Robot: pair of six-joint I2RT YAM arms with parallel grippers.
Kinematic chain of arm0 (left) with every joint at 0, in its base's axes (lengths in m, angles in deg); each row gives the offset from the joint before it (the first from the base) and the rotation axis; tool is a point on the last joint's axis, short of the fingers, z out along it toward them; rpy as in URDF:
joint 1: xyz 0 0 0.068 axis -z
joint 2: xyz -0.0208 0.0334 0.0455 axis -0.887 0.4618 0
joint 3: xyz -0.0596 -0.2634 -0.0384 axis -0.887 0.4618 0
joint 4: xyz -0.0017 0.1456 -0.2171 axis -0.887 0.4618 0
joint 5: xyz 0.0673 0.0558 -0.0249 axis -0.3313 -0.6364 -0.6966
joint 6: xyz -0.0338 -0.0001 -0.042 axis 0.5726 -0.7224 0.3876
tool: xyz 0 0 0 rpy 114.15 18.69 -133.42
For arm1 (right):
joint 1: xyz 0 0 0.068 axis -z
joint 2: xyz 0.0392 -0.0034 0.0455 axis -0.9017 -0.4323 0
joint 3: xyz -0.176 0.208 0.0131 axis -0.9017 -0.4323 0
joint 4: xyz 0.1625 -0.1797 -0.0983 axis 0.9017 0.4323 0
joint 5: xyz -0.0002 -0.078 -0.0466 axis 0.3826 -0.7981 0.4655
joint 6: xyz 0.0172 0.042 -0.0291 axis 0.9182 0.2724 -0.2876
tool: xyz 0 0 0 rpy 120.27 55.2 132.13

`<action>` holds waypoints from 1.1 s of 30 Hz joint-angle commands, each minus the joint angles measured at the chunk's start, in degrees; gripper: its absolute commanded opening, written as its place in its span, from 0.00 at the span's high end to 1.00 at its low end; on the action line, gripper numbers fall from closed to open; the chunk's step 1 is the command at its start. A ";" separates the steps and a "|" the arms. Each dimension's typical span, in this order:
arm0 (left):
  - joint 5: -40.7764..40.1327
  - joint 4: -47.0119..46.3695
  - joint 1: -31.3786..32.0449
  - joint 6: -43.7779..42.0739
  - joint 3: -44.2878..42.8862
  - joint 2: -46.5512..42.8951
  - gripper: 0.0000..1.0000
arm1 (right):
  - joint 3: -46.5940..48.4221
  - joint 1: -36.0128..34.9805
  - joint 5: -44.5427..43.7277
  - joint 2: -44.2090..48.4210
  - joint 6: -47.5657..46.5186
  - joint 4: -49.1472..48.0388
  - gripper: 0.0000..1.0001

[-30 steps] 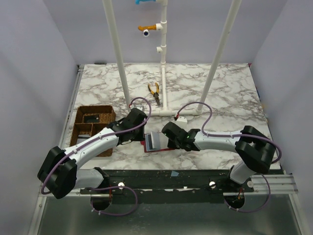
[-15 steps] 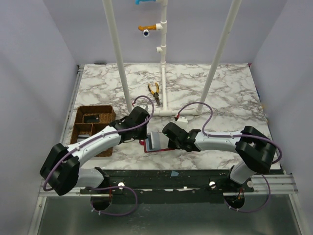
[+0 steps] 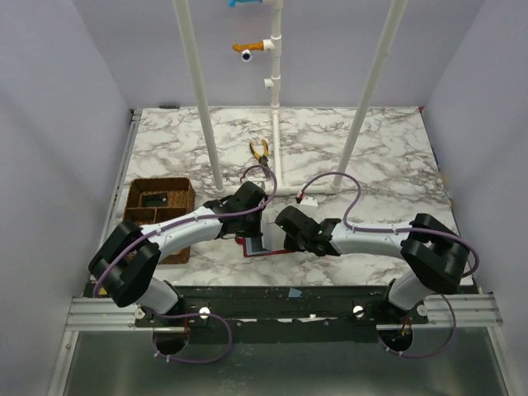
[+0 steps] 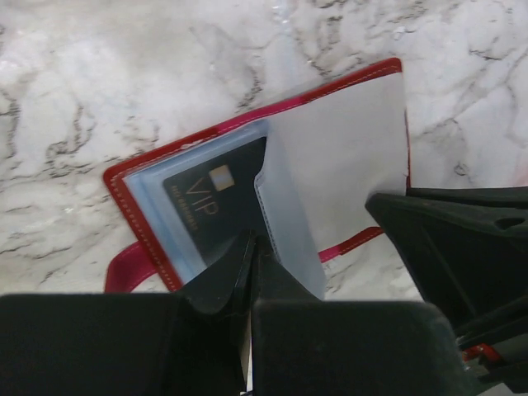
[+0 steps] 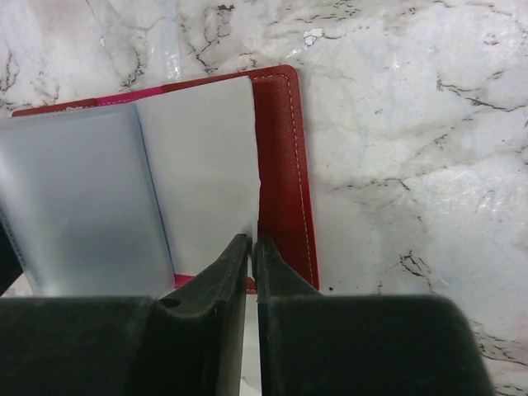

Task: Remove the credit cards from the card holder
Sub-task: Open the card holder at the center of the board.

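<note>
The red card holder (image 3: pixel 255 245) lies open on the marble near the front edge, between my two grippers. In the left wrist view its red cover (image 4: pixel 124 177) shows with a black VIP card (image 4: pixel 206 206) inside a clear sleeve. My left gripper (image 3: pixel 256 221) is shut, and in its wrist view its tips (image 4: pixel 252 241) rest at the card's lower right corner by the sleeve fold. My right gripper (image 3: pixel 285 235) is shut (image 5: pixel 254 239) on the edge of a pale inner panel (image 5: pixel 202 165) beside the red cover (image 5: pixel 285 165) and holds it raised.
A brown compartment tray (image 3: pixel 157 213) stands at the left. Orange-handled pliers (image 3: pixel 261 153) lie further back at the centre. Two white posts (image 3: pixel 200 107) (image 3: pixel 369 107) rise from the table behind the arms. A small white connector (image 3: pixel 304 198) lies behind the right gripper.
My left gripper has moved right, from beside the tray to over the open card holder. The right gripper has stayed on the holder's right side.
</note>
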 commanded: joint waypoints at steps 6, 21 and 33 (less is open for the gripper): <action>3.64 -3.20 4.04 1.89 -6.48 5.98 1.00 | 1.52 0.30 -2.35 10.73 -0.16 5.95 0.72; 6.34 -6.62 4.48 3.22 -9.74 15.89 1.00 | -3.01 0.46 -2.60 22.53 2.42 7.69 0.69; 3.97 -3.42 4.00 1.93 -7.26 7.24 1.00 | -10.91 13.02 23.85 15.51 5.73 -18.39 0.75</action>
